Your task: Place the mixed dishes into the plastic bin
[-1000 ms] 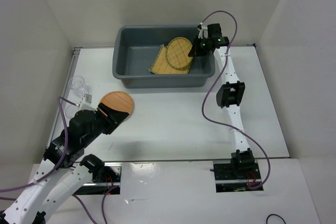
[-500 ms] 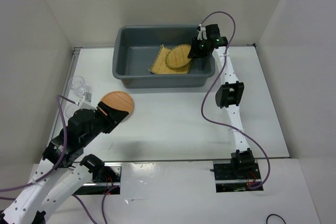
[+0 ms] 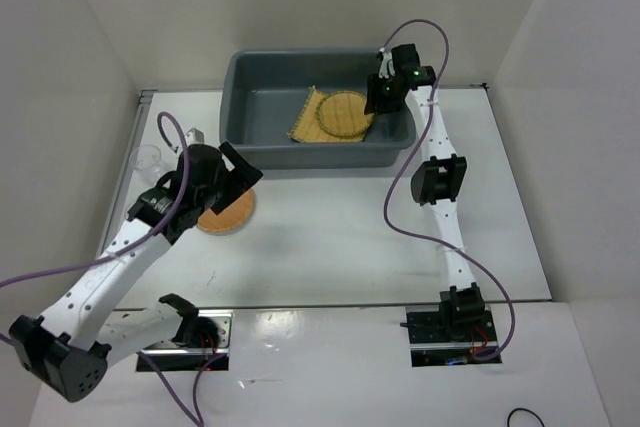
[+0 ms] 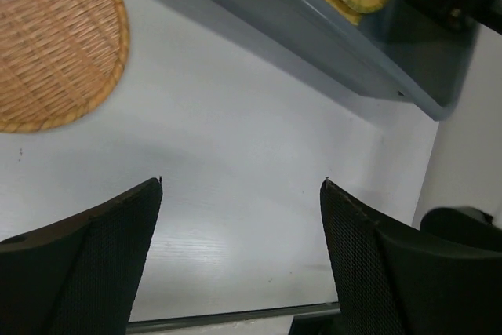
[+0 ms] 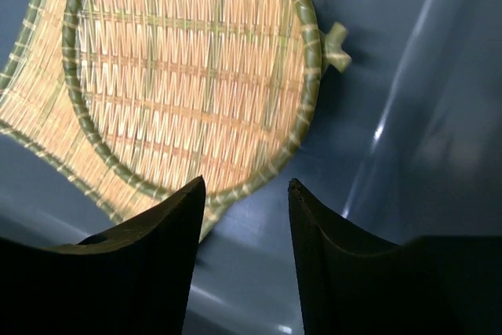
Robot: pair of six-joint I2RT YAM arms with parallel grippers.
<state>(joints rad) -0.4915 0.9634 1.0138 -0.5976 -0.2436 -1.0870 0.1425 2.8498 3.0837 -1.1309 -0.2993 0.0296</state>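
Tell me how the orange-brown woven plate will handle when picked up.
The orange-brown plate looks woven and thin, so probably light yet stiff. It lies flat on the table, so a push would likely slide it, not tip it. Its textured weave should resist slipping.

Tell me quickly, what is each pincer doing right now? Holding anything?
Left pincer: open wide, holding nothing, above the table.
Right pincer: open, holding nothing, over the round yellow woven plate in the bin.
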